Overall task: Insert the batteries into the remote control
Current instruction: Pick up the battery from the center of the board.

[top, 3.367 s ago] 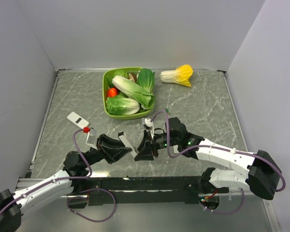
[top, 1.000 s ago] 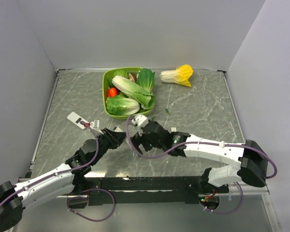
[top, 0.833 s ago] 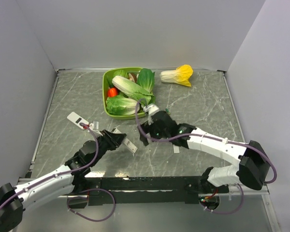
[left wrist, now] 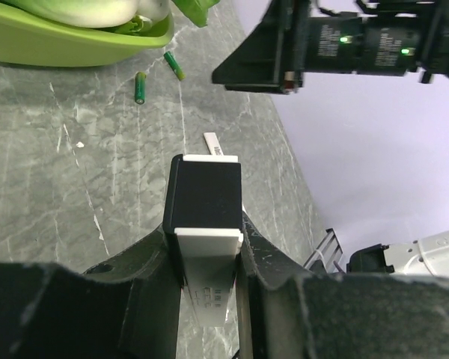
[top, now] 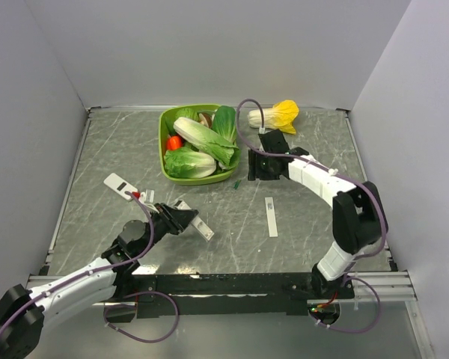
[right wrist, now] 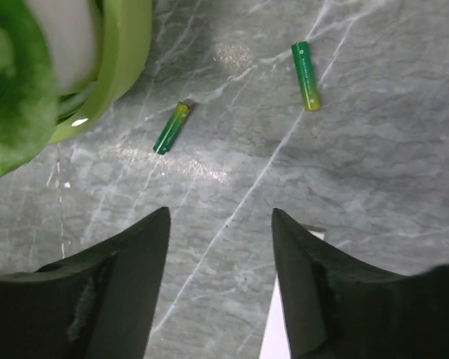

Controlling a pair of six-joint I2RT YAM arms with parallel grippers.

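The batteries (right wrist: 171,127) lie on the desk (right wrist: 359,164) just ahead of my right jaws, which stand apart with nothing between them. One battery rests near the green bowl (right wrist: 127,45). My left jaws are clamped on the remote control (left wrist: 204,224). Being round and slim, the batteries could roll or squirt away if I pinch off-centre. The remote's small print is too tiny to read.
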